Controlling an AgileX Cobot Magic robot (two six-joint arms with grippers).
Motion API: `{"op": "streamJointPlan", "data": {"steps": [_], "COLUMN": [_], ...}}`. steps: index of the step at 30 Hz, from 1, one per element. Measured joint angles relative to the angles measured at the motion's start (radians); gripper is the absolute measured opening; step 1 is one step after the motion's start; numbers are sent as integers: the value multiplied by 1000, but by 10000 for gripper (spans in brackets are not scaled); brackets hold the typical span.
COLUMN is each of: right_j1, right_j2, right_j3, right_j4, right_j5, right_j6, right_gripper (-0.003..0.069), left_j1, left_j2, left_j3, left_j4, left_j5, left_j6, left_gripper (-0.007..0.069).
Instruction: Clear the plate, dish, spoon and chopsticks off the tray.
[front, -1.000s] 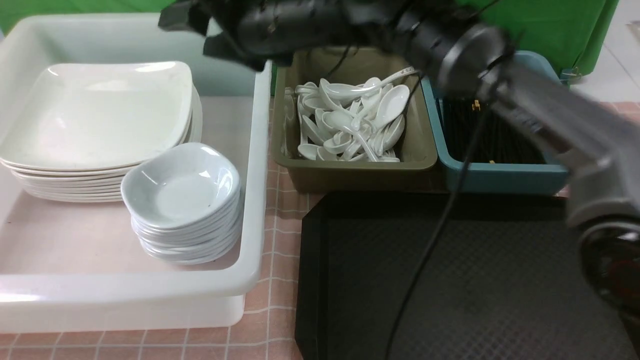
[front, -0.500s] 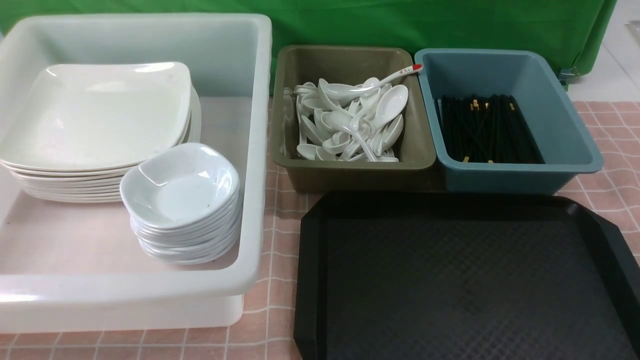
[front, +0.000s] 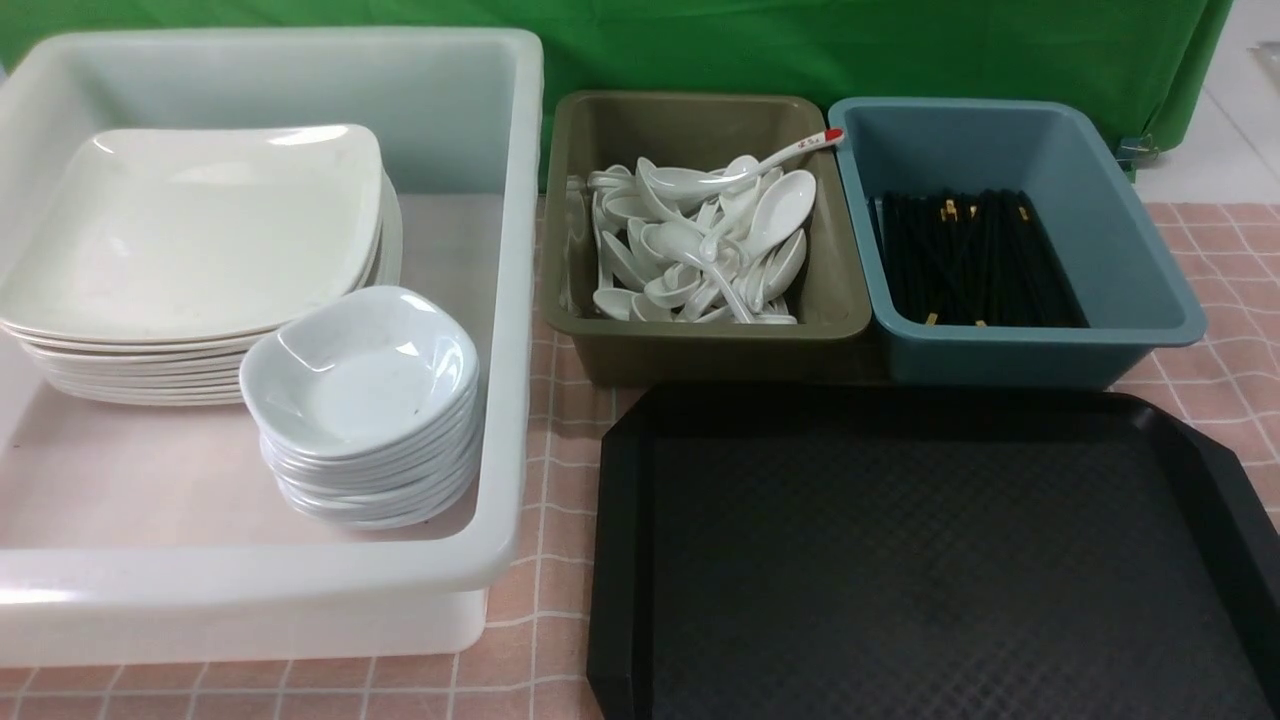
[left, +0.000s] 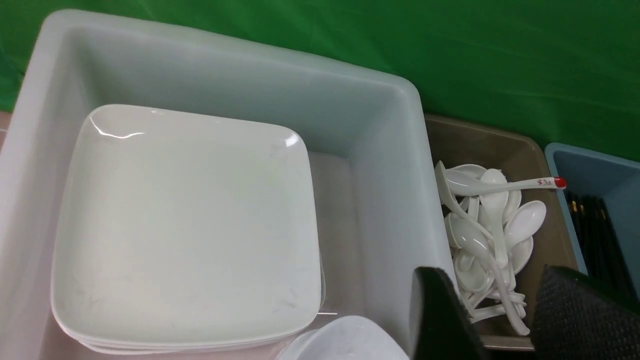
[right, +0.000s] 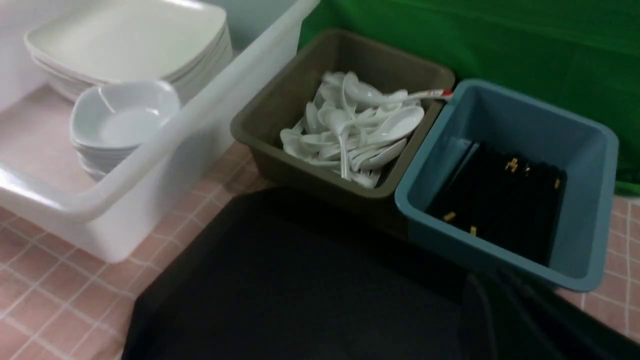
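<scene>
tray sitting bare | spoon lying in olive tub at 12 | task looking done | left gripper part-open, holding nothing | right gripper closed, unseen

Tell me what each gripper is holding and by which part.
Nothing is held. The left gripper shows only empty space between its black fingers; the right gripper is barely in view, shut, with no object in it.
</scene>
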Motion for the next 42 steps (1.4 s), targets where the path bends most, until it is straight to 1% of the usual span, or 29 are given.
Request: {"op": "streamJointPlan", "data": {"steps": [2, 3, 4, 5, 6, 7, 8, 9, 15, 29, 32, 36, 42], "right_j1": [0, 0, 0, 0, 0, 0, 0, 0, 0, 0, 0, 0, -3], "right_j2": [-119, -129, -183, -214, -218, -236, -240, -246, -250, -251, -251, -251, -274], "right_j3": [212, 230, 343, 418, 429, 495, 501, 539, 562, 562, 562, 562, 566], "right_j4": [0, -1, -1, -1, -1, -1, -1, -1, -1, 0, 0, 0, 1], "right_j5": [-172, -207, -316, -390, -401, -466, -481, -527, -555, -556, -558, -558, -558], "right_j6": [0, 0, 2, 13, 16, 38, 45, 65, 80, 80, 80, 80, 80], "right_gripper": [36, 36, 36, 35, 35, 35, 35, 38, 57, 92, 99, 111, 115], "left_j1": [0, 0, 0, 0, 0, 0, 0, 0, 0, 0, 0, 0, 0], "left_j2": [5, 5, 7, 7, 7, 7, 7, 7, 7, 7, 7, 7, 7], "left_j3": [0, 0, 0, 0, 0, 0, 0, 0, 0, 0, 0, 0, 0], "left_j4": [0, 0, 0, 0, 0, 0, 0, 0, 0, 0, 0, -2, -11], "left_j5": [0, 0, 0, 0, 0, 0, 0, 0, 0, 0, 0, 0, 0], "left_j6": [13, 13, 24, 36, 37, 43, 45, 50, 57, 58, 58, 58, 58], "left_gripper": [255, 254, 244, 234, 226, 212, 206, 176, 114, 105, 85, 12, -6]}}
